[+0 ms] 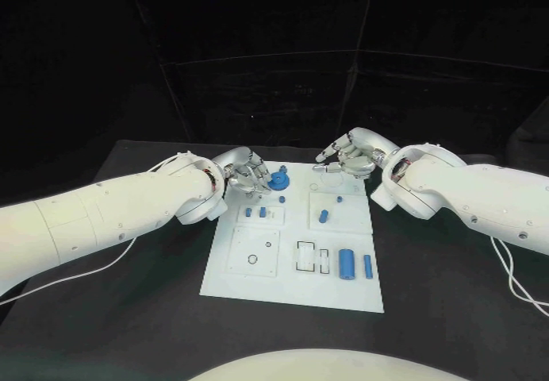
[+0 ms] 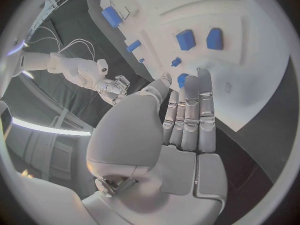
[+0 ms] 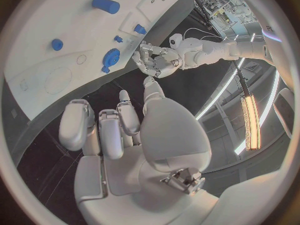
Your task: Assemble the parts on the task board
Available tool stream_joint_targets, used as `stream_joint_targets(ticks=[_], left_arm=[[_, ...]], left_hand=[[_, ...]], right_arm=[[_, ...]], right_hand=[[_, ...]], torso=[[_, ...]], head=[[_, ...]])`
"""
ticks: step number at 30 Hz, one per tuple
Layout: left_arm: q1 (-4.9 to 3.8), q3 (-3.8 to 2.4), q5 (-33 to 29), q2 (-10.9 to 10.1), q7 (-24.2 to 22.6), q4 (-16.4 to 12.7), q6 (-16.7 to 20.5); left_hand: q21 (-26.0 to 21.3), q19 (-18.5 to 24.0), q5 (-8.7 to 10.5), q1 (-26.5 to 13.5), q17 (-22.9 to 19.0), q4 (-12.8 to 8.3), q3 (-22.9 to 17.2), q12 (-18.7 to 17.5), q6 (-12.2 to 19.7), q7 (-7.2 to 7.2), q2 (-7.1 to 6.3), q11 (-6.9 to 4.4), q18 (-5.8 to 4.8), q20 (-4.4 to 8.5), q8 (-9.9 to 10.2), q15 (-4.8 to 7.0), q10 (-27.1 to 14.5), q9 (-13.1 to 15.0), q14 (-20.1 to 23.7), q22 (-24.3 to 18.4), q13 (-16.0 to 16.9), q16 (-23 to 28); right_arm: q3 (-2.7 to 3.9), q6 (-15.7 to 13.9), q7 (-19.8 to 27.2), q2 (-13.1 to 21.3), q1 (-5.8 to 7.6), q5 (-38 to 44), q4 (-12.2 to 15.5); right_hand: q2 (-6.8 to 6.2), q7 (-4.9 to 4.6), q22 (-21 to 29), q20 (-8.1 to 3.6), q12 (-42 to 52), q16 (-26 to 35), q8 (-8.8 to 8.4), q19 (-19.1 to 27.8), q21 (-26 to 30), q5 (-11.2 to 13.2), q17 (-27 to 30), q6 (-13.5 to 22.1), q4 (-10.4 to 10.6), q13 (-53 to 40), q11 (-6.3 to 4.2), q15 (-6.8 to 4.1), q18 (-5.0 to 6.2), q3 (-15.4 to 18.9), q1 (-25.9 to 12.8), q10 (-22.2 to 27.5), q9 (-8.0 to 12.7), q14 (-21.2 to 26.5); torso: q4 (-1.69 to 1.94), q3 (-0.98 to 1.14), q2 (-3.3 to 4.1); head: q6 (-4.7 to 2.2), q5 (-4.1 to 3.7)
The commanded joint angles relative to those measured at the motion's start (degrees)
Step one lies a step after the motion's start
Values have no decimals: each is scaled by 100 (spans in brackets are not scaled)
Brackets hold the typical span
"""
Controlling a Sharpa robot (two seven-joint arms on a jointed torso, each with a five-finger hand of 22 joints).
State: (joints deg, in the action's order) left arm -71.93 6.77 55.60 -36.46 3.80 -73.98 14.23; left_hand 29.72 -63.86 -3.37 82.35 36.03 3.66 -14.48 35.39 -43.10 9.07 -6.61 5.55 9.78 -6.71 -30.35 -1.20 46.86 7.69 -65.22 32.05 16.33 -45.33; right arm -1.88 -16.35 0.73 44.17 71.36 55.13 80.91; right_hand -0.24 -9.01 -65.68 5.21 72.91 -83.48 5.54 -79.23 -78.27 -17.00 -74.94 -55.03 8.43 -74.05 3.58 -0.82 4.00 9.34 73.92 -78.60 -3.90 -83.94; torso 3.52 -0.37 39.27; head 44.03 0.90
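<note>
— On the worktop (image 1: 137, 309), head view: left hand (image 1: 243, 176) reaching for a blue gear (image 1: 280, 181) at the task board (image 1: 292, 274) far edge, likely to seat it. Right hand (image 1: 352, 154) empty, fingers loosely curled, waiting beside.

— Left wrist view?

— Fingers (image 2: 190, 110) straight over the board; parts (image 2: 185, 39) blue, blocky.

— Right wrist view?

— Gear (image 3: 112, 58) toothed, round.

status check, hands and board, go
Left hand at blue gear, not holding it yet. Right hand hovering over task board far edge, nothing held. No obstructions.
</note>
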Motion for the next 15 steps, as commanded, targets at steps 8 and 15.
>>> stream_joint_targets(ticks=[8, 15], left_arm=[[5, 30, 1949, 518, -924, 483, -41], [12, 74, 2265, 799, -813, 755, -330]], left_hand=[[413, -983, -13, -108, 1335, -357, -344, -802, -696, -91, -177, -48, 61, 110, 901, 114, 440, -409, -1342, 126, -882, -1662], [911, -1269, -16, -286, 2298, -457, -429, -984, -891, -100, -223, -38, 14, 108, 1235, 108, 505, -401, -1674, 558, -1148, -2602]], right_arm=[[3, -30, 31, -32, 11, 7, -3], [3, -30, 29, -52, 11, 7, -6]], right_hand=[[63, 50, 6, -4, -29, 38, 34, 10, 35, -99, -252, 10, -3, 6, -3, -6, 79, 50, 18, 40, -5, -336], [63, 50, 6, -4, -29, 38, 34, 10, 35, -99, -252, 10, -3, 6, -3, -6, 79, 50, 18, 40, -5, -336]], torso=[[-21, -1, 24], [-20, 3, 22]], head=[[-41, -13], [-39, -16]])
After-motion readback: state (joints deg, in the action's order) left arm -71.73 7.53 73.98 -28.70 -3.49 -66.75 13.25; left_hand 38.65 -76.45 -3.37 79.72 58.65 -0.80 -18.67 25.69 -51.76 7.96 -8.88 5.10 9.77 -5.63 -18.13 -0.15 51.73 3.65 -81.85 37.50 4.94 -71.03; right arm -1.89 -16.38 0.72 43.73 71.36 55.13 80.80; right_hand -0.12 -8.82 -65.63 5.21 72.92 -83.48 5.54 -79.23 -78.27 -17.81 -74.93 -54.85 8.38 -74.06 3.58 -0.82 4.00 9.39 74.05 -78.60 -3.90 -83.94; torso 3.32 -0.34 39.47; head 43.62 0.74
